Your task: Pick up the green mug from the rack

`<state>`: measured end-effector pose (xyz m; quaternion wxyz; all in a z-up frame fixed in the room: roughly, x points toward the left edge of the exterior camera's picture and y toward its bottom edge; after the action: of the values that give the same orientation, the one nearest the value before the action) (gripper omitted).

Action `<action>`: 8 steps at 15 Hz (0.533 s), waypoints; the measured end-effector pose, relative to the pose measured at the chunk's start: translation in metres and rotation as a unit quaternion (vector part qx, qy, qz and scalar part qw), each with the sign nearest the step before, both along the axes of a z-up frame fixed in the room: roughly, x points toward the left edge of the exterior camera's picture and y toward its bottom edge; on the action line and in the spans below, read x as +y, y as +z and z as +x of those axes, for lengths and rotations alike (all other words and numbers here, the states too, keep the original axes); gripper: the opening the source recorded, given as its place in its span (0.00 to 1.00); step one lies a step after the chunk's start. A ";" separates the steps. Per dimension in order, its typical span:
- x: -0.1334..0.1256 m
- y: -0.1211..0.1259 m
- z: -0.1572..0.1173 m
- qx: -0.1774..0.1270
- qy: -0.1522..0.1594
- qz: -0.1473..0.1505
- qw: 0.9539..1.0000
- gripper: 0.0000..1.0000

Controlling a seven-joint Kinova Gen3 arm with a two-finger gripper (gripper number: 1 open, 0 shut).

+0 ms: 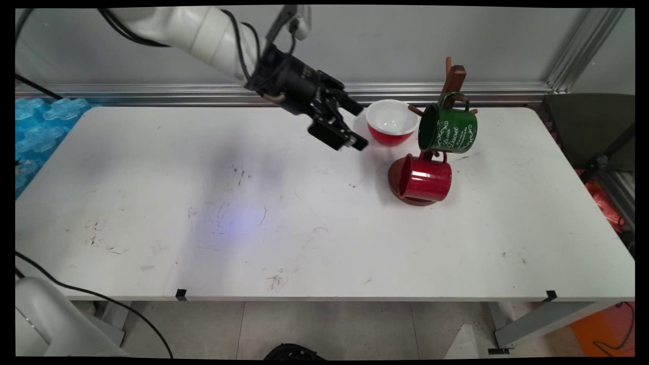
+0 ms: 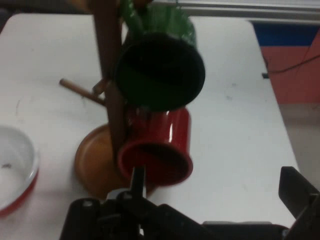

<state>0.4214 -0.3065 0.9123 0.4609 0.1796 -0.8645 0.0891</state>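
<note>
Plainly, your hand hung spread and empty above the tabletop, with the red-and-white bowl just beside it at three o'clock. The wooden mug tree stood further at three o'clock, its green mug hanging directly over the red mug, so any approach needed a line clear of the bowl and pegs.

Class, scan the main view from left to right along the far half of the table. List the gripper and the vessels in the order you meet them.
gripper → red-and-white bowl → red mug → green mug
</note>
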 end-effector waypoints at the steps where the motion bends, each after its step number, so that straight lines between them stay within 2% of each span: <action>1: 0.000 -0.003 -0.007 0.008 -0.002 -0.002 1.000 1.00; 8: -0.008 -0.021 -0.049 0.050 -0.011 -0.015 0.999 1.00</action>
<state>0.3723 -0.3148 0.8914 0.5075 0.1670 -0.8407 0.0881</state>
